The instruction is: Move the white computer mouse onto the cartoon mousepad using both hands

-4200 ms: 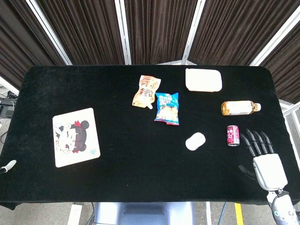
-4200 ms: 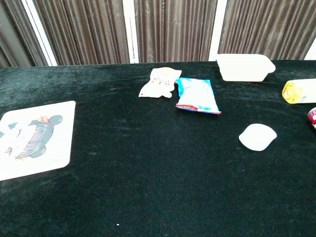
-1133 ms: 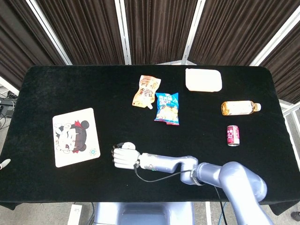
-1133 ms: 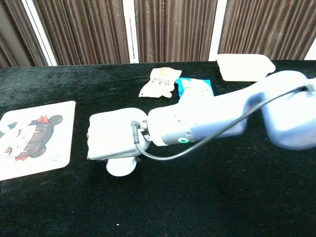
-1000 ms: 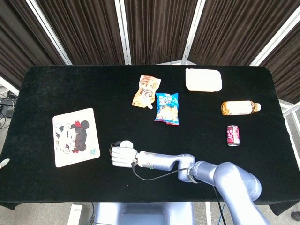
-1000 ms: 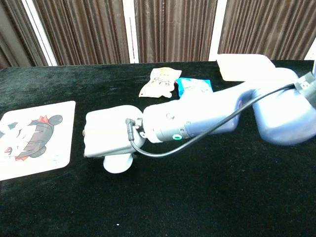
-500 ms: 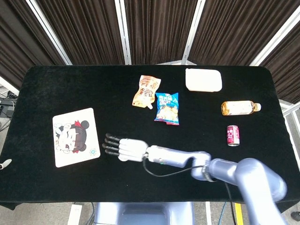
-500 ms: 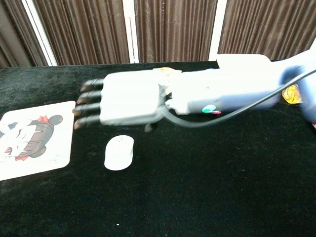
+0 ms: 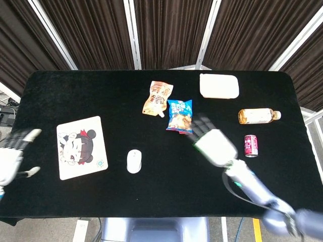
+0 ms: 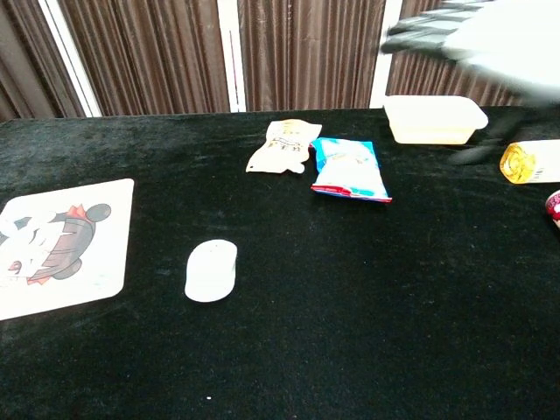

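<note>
On the black velvet-covered desk (image 9: 75, 96), the white computer mouse (image 9: 134, 161) is now left lying alone, where half a second ago the right robot hand was stretched flat above it. That right robot hand (image 9: 214, 146) has since been drawn back toward the right side; it is blurred in the head view, and in the chest view it is seen high at the upper right (image 10: 472, 35) with dark fingers (image 10: 416, 31) spread and nothing held. The left robot hand (image 9: 11, 157) has come into sight at the left edge of the head view, beside the desk, with its fingers apart and empty.

The cartoon mousepad (image 9: 81, 147) is a flat, pale rectangle with rounded corners, printed with a cartoon face and a red bow, and it is laid near the left edge. The mouse, smooth and oval, is set just to the right of the mousepad without touching it. Its long axis is run from the near edge of the desk toward the far edge, almost parallel to the longer side of the mousepad; which end is the front cannot be told.
</note>
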`<state>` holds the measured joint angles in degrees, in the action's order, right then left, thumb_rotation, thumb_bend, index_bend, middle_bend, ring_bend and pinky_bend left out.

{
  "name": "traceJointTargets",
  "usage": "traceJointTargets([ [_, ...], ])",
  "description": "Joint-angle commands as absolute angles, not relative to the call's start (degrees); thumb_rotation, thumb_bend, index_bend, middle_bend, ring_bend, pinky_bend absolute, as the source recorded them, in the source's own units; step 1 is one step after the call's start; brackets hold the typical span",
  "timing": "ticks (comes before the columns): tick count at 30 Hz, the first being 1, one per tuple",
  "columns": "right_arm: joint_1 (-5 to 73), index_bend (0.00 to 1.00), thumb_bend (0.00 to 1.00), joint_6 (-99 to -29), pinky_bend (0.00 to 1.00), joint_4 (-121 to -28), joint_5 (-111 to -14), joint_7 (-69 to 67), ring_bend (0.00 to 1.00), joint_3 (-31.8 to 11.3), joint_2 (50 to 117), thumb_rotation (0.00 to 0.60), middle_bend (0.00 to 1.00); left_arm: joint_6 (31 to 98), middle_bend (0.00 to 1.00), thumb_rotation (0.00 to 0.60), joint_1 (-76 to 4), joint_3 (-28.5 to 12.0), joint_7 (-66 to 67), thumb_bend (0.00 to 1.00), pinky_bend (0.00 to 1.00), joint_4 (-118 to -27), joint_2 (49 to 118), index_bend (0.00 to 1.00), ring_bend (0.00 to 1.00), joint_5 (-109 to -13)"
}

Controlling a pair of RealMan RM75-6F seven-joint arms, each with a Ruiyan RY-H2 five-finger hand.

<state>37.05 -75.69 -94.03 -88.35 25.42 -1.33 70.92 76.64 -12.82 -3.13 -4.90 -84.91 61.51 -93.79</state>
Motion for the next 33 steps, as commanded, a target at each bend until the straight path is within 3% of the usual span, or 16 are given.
traceJointTargets([
  [1,28.2,0.00,0.00,-82.5,0.00,-98.2,-84.5,21.0,0.00,1.4,64.7,0.600,0.00,69.7,0.00,0.600,-24.3,-1.7,1.2,0.06,0.00,-81.8,64.7,0.00,0.00,-107.2],
  [10,20.3,0.00,0.00,-85.9,0.00,-97.3,-82.5,14.4,0.00,3.1,64.0,0.600,0.00,64.6,0.00,0.600,-37.9,-1.3,1.9,0.09,0.00,-71.5,74.9,0.08,0.00,-117.3],
  [18,16.3,0.00,0.00,-88.2,0.00,-95.9,-81.4,14.9,0.00,1.5,67.1,0.600,0.00,52.5,0.00,0.600,-46.7,0.4,8.8,0.10,0.00,-69.7,80.6,0.11,0.00,-118.5],
  [33,14.3,0.00,0.00,-87.9,0.00,-93.5,-81.2,11.3,0.00,-1.9,66.4,0.600,0.00,50.8,0.00,0.600,-53.7,3.3,7.5,0.12,0.02,-60.7,89.8,0.13,0.00,-117.7],
])
